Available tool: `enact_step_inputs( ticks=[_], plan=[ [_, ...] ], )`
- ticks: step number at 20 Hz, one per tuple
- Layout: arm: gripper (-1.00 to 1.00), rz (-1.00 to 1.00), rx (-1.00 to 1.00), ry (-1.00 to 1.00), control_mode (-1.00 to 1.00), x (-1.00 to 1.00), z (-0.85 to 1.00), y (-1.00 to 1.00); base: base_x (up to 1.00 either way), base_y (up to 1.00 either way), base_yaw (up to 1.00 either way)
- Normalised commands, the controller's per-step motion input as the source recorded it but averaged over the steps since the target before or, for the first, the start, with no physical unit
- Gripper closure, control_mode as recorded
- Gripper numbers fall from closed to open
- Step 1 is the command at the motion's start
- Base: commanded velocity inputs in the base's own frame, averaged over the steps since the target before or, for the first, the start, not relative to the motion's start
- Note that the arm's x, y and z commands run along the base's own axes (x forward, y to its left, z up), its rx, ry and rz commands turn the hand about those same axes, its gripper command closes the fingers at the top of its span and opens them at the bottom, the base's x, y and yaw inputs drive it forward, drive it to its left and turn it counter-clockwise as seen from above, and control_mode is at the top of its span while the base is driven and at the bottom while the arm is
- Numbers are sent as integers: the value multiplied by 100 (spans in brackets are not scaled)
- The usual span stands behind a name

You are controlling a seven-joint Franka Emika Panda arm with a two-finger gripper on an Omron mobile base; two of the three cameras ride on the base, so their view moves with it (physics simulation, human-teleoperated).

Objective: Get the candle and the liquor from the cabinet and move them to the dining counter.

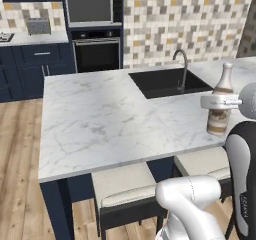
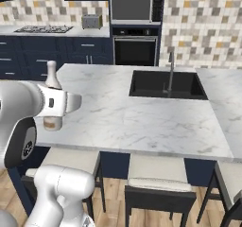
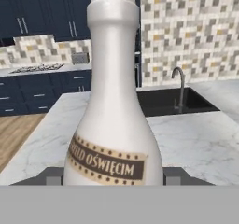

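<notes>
White marble tabletop (image 1: 100, 119) in the left base view carries the liquor (image 1: 221, 101) upright near its front right edge, right of the sink (image 1: 167, 82), with the end effector (image 1: 216, 102) around it. Right base view: the bottle stands at the front left corner. Hand view: the dark fingertips (image 3: 52, 176) flank its labelled body, apparently gripping.

the liquor (image 3: 114, 125) bottle carries a brown band label with pale capital letters. the part that can be read says "oświęcim"; the word before it is cut off.
</notes>
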Motion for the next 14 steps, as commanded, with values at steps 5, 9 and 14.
enact_step_inputs(
  ticks=[5,9,14],
  plan=[
    [100,21,0,6,-100,29,-21,-34,0,0,0],
    [100,42,0,12,-100,17,-21,-25,0,0,0],
    [100,41,0,5,-100,24,-27,-30,0,0,0]
  ],
)
